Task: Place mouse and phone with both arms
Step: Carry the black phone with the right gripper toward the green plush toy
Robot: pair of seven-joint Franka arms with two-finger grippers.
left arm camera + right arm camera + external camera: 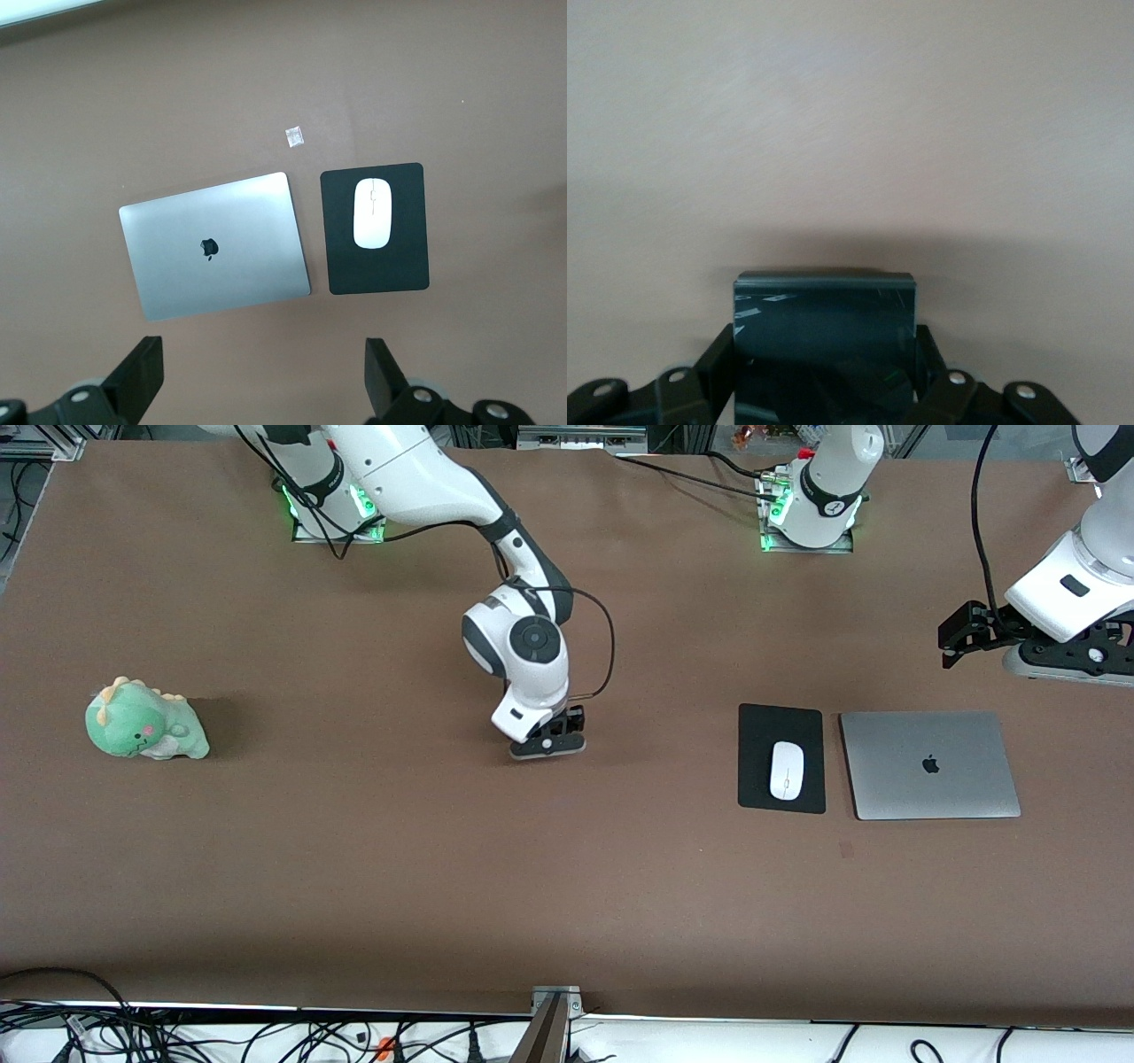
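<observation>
The white mouse (787,771) lies on a black mouse pad (757,731) toward the left arm's end of the table; both show in the left wrist view, mouse (373,213) on pad (341,266). My right gripper (551,737) is shut on the black phone (547,749), low over the bare middle of the table. In the right wrist view the phone (824,310) sits between the fingers of the right gripper (826,354). My left gripper (961,636) is open and empty, up over the table beside the laptop; its view shows its own gripper (264,367).
A closed silver laptop (928,764) lies beside the mouse pad, also in the left wrist view (217,243). A green plush dinosaur (143,722) sits toward the right arm's end. A small pale scrap (294,135) lies near the laptop.
</observation>
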